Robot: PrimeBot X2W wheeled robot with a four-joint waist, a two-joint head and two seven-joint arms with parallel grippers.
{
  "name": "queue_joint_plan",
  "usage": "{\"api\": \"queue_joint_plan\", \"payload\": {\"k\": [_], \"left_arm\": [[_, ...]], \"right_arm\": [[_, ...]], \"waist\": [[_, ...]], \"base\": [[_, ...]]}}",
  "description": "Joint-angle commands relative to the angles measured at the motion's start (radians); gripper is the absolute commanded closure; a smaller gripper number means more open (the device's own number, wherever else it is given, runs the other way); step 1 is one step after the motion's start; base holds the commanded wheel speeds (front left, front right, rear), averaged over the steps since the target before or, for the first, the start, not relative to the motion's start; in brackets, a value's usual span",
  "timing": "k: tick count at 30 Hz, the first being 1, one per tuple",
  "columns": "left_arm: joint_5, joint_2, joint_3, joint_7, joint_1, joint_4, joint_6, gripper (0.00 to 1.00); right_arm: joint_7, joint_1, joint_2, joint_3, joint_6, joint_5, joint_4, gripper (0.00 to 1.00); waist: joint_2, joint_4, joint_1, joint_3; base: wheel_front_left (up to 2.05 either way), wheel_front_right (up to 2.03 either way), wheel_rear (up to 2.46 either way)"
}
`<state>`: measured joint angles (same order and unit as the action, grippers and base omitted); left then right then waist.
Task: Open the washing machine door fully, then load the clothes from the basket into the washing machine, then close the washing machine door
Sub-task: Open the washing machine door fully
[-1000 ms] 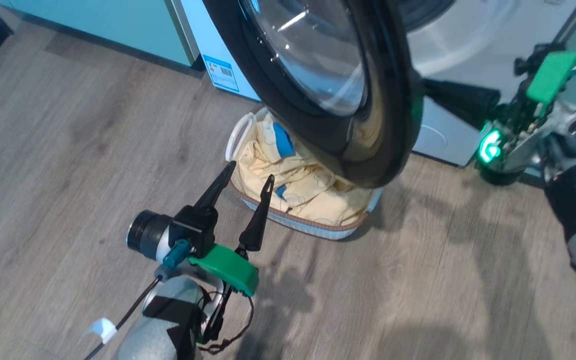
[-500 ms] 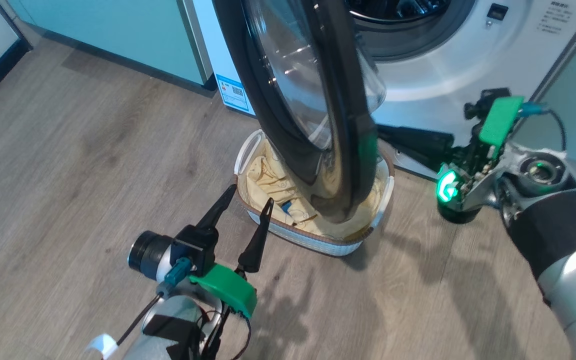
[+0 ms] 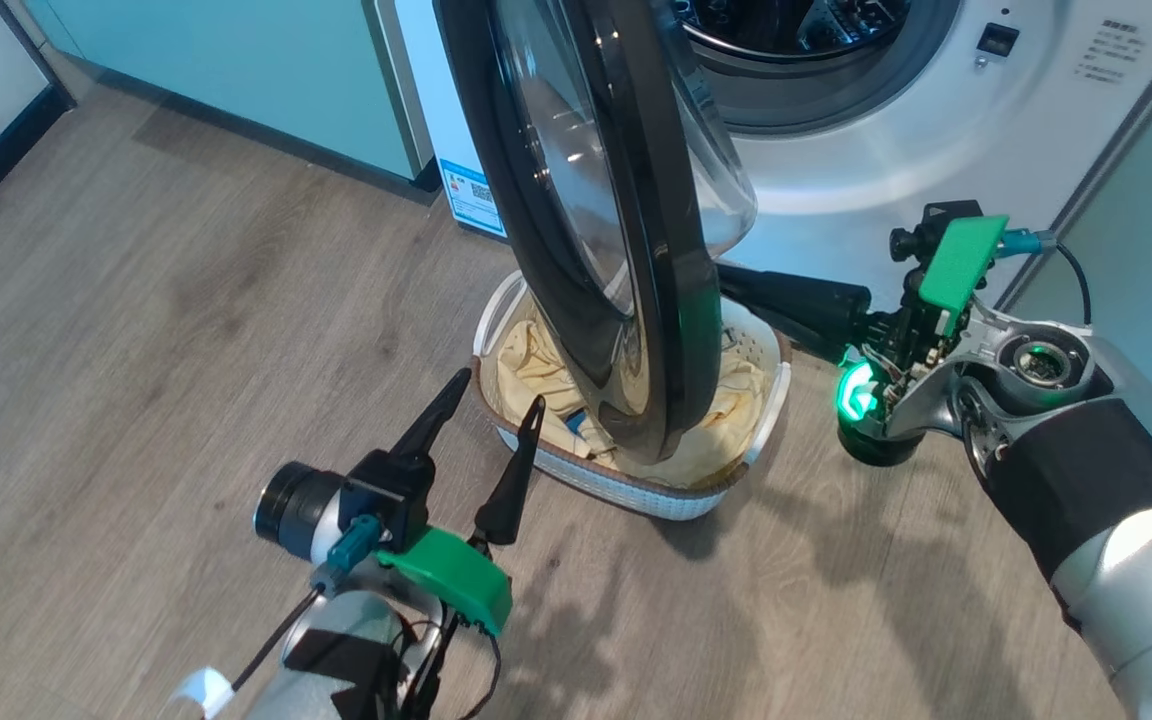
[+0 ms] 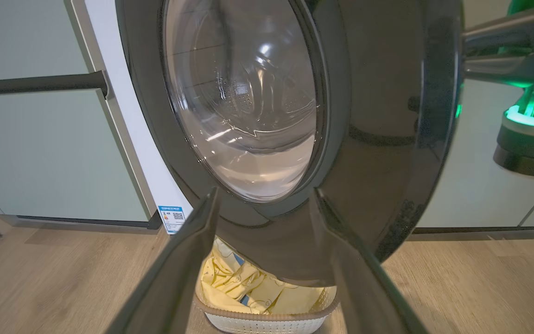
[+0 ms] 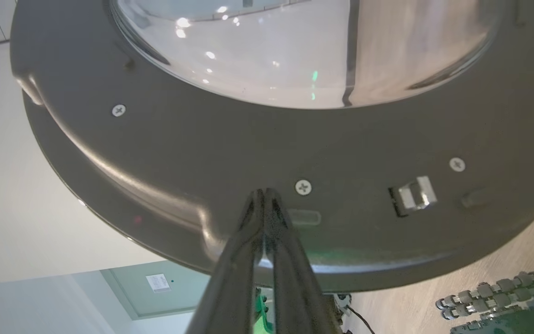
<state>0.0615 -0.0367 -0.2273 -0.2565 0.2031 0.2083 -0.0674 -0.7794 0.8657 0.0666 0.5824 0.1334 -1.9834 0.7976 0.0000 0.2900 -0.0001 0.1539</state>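
Washing machine door (image 3: 676,330): edge-on, centre frame, over basket (image 3: 636,492).
Right gripper (image 5: 263,192): jaws together at door's inner rim.
Left gripper (image 3: 501,387): jaws apart, lower left.

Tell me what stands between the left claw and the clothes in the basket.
The washing machine door, partway open, hangs above the basket, and its black rim covers the middle of the clothes. The clothes at the basket's left end, nearest the open left claw, lie uncovered.

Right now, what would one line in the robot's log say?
washing machine door: partly open, over basket | right gripper: shut, tips at door's inner face | left gripper: open, empty | clothes: in basket
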Motion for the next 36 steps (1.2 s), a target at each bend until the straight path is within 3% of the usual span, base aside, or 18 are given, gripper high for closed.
{"api": "queue_joint_plan", "payload": {"k": [1, 13, 19, 20, 21, 22, 30, 33, 36], "left_arm": [[-0.009, -0.014, 0.04, -0.005, 0.009, -0.029, 0.004, 0.0], [-0.009, -0.016, 0.068, -0.005, 0.004, -0.031, 0.006, 0.0], [-0.008, -0.023, 0.095, -0.005, 0.002, -0.034, 0.011, 0.0], [-0.006, -0.023, 0.1, -0.005, 0.001, -0.035, 0.011, 0.0], [-0.006, -0.025, 0.105, -0.005, 0.0, -0.035, 0.012, 0.0], [-0.007, -0.026, 0.109, -0.005, -0.002, -0.035, 0.012, 0.0], [-0.01, -0.036, 0.135, -0.005, -0.014, -0.035, 0.018, 0.0], [-0.011, -0.039, 0.145, -0.005, -0.021, -0.029, 0.019, 0.0], [-0.012, -0.042, 0.154, -0.005, -0.031, -0.027, 0.02, 0.0]], "right_arm": [[0.011, 0.005, -0.016, 0.0, -0.003, -0.012, -0.033, 1.0], [0.196, -0.023, -0.007, -0.124, -0.003, -0.015, -0.138, 1.0], [0.386, -0.082, 0.043, -0.238, -0.003, 0.096, -0.268, 1.0], [0.429, -0.095, 0.06, -0.252, -0.003, 0.138, -0.298, 0.96], [0.473, -0.112, 0.071, -0.266, -0.003, 0.175, -0.324, 0.45], [0.51, -0.131, 0.08, -0.279, -0.003, 0.207, -0.352, 0.0], [0.809, -0.268, 0.149, -0.31, -0.003, 0.473, -0.473, 0.0], [0.979, -0.353, 0.195, -0.29, -0.003, 0.644, -0.485, 0.0], [1.033, -0.415, 0.222, -0.299, -0.003, 0.804, -0.472, 0.0]], "waist": [[0.0, -0.001, 0.0001, 0.0], [0.0, -0.046, 0.0001, -0.006], [0.0, -0.085, 0.0001, -0.01], [0.0, -0.092, 0.0001, -0.011], [0.0, -0.098, 0.0001, -0.013], [0.0, -0.105, 0.0001, -0.015], [0.0, -0.155, 0.0001, -0.029], [0.0, -0.175, 0.0001, -0.045], [0.0, -0.192, 0.0001, -0.059]], "base": [[0.0, 0.0, 0.0], [0.0, 0.0, 0.0], [0.0, 0.0, 0.0], [0.0, 0.0, 0.0], [0.0, 0.0, 0.0], [0.0, 0.0, 0.0], [0.0, 0.0, 0.0], [0.0, 0.0, 0.0], [0.0, 0.0, 0.0]]}}
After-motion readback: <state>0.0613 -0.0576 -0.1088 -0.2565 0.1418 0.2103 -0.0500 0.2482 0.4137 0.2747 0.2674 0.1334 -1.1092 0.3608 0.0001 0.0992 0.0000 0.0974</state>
